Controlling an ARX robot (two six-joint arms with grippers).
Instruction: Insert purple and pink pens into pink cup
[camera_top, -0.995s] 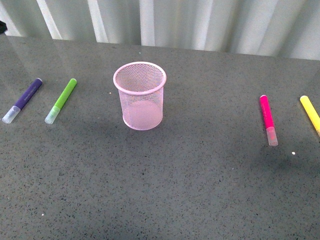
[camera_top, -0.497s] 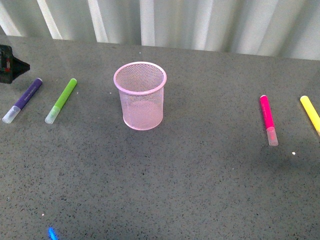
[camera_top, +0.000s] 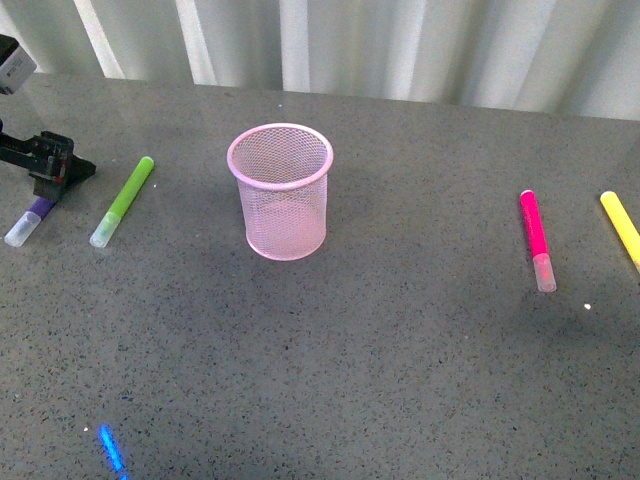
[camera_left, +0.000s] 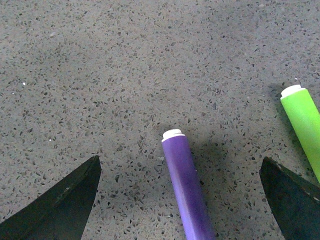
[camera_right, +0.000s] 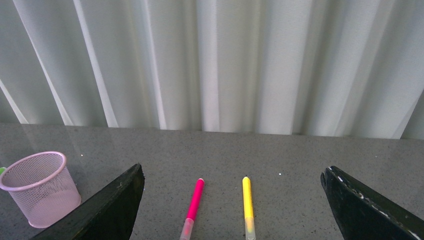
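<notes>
left gripper straddles the purple pen, nothing gripped yet

the left gripper (camera_top: 60, 174) hovers low at the far left of the tabletop (camera_top: 400, 350), over the purple pen (camera_left: 185, 192). its jaws are spread wide and hold nothing. the wrist view shows the pen's flat tail end lying between the two fingers, clear of both. the lime-green marker (camera_top: 122, 200) lies just beside it, close to one finger. the pink cup (camera_top: 285, 215) stands upright and empty near the middle, well apart from this gripper. the pink pen (camera_top: 535, 236) lies on the right side, with the yellow marker (camera_top: 622, 228) near it and roughly parallel. the right gripper (camera_right: 232, 172) is also wide open and empty, held above the tabletop with both of those markers ahead of it.

the likely step is closing on the purple pen. the main risk is the green neighbour: a finger that lands on or outside it could drag it along or knock it into the purple pen. the pen is round and smooth, so an off-centre squeeze may roll it out. a hold near the tail end may let it droop, which would make the drop into the cup harder. the mesh cup looks light, so a tilted pen that hits the rim could tip or shove it. on the right, the yellow marker invites a wrong pick.
</notes>
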